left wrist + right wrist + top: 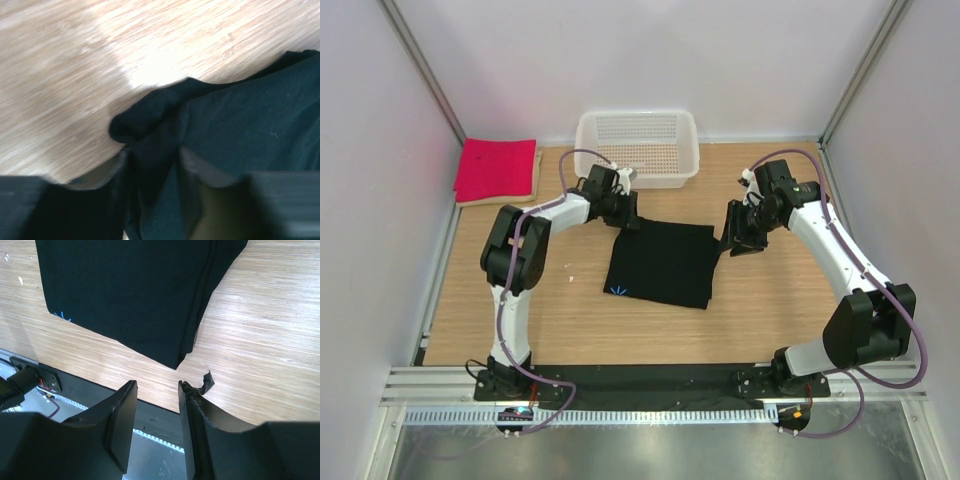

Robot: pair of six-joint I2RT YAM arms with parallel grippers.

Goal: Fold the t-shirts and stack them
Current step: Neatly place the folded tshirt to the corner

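Cloth of the black t-shirt (240, 130) sits between the closing left fingers (192, 170); right fingers (122, 420) spread, apart from it.

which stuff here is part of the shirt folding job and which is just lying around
Part of the job:
- black shirt, partly folded, mid-table
- pink shirt, folded, far left corner
- beige shirt under the pink one

Just lying about:
- white basket at the far edge

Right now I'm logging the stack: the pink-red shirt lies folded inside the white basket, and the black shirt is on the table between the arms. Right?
Not quite. The pink-red shirt lies folded on the beige one at the table's far left corner, outside the white basket. The top external view shows it. The black shirt is on the table between the arms.
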